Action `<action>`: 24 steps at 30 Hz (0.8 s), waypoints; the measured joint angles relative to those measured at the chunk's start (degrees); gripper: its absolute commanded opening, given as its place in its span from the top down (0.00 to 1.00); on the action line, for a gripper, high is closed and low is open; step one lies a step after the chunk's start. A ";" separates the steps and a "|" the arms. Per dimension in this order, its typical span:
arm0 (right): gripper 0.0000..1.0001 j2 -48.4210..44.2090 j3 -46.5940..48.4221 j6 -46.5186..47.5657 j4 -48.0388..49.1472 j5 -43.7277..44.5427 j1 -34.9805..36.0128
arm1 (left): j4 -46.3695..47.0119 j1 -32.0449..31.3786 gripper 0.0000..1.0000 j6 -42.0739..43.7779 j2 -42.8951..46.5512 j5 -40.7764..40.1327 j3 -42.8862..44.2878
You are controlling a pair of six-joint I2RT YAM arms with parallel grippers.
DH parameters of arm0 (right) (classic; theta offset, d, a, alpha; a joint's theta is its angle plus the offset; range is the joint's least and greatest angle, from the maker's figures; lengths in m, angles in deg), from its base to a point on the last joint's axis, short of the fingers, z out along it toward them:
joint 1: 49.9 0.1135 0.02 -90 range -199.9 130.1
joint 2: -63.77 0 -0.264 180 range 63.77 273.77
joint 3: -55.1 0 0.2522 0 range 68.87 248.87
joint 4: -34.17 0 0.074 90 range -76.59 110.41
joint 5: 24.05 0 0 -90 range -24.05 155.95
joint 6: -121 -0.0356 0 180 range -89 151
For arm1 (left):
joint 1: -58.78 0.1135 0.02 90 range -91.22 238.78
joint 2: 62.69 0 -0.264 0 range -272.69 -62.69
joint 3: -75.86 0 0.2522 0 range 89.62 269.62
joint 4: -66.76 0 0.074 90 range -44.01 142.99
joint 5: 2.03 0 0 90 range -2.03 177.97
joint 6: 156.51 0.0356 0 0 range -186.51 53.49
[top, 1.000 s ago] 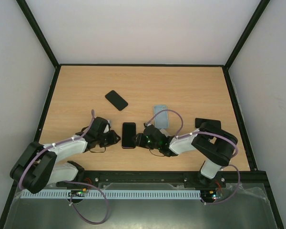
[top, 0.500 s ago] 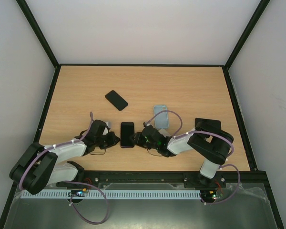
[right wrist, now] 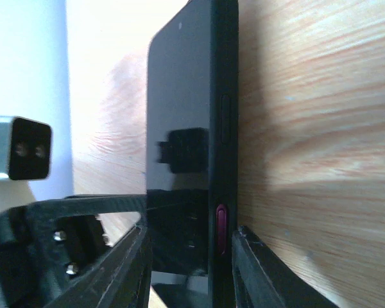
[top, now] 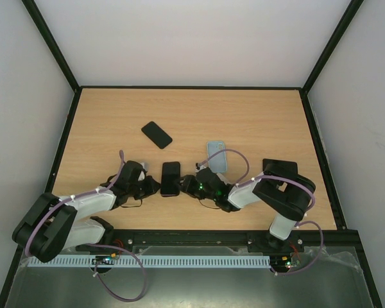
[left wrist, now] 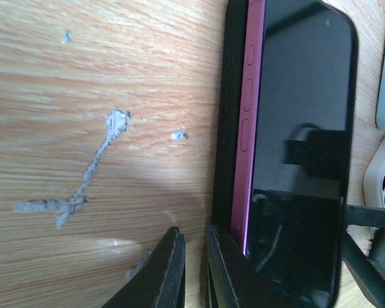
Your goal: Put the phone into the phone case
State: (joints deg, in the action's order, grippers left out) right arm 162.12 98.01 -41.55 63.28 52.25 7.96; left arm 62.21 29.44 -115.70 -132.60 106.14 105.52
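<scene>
On a wooden surface (top: 244, 115), we see the two arms meeting low over a phone (top: 170, 178) that lies flat near the front edge, between their wrists. The left pincer (left wrist: 194, 236) sits at the phone's left long edge with its fingers (left wrist: 167, 273) drawn almost together, only a thin strip of wood showing between them. We make out nothing held there, and the inner finger rests against the black case (left wrist: 222, 128) that wraps the phone. From that wrist's view, the phone's magenta side and its buttons stand proud of the case's rim along the left edge, with the dark screen facing up. The right pincer (right wrist: 190, 230) is part open at the phone's right long edge, one finger on each side of that edge. A magenta button shows through a slot in the case on that side. Farther back on the surface, well apart from the arms, lies a second black slab (top: 156, 135), set at a slant. A pale blue case (top: 216, 156) rests just behind the right wrist. White scuffs (left wrist: 83, 186) mark the wood beside the left pincer.
</scene>
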 measured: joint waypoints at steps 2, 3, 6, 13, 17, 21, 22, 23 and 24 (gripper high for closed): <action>0.65 0.15 -0.26 -1.11 2.34 -0.48 -0.37 | 0.20 0.00 0.85 -0.07 -0.02 -0.72 0.00; 0.65 0.28 -0.48 -1.70 3.93 -0.57 -0.55 | 0.28 0.02 0.85 -0.13 -0.04 -1.03 0.00; 0.65 0.96 -1.18 -3.43 8.50 -0.61 -0.96 | 0.48 0.00 0.84 -0.46 -0.17 -1.64 0.04; 0.68 4.68 0.37 -6.21 17.57 -4.59 -1.36 | 1.86 -1.05 0.83 -2.51 -1.49 -1.57 0.57; 0.74 7.30 0.39 -6.97 18.80 -7.28 -1.20 | 1.05 -1.86 0.81 -3.19 -2.34 -1.36 1.73; 0.74 8.85 -0.39 -6.91 19.06 -8.44 -2.23 | -0.15 -1.99 0.80 -3.80 -2.51 -1.86 2.43; 0.72 8.92 -0.61 -6.40 18.58 -8.46 -2.58 | -0.39 -2.01 0.80 -3.85 -2.60 -1.97 2.64; 0.71 8.90 -0.68 -5.88 17.92 -8.44 -2.84 | -0.79 -2.05 0.80 -3.96 -2.71 -2.16 2.93; 0.70 8.87 -0.70 -5.25 17.18 -8.41 -3.10 | -1.03 -2.14 0.80 -3.98 -2.91 -2.36 3.19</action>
State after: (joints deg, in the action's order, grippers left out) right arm 170.99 97.31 -46.80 80.46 43.84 4.86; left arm 61.18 27.30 -119.68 -135.50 103.78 108.71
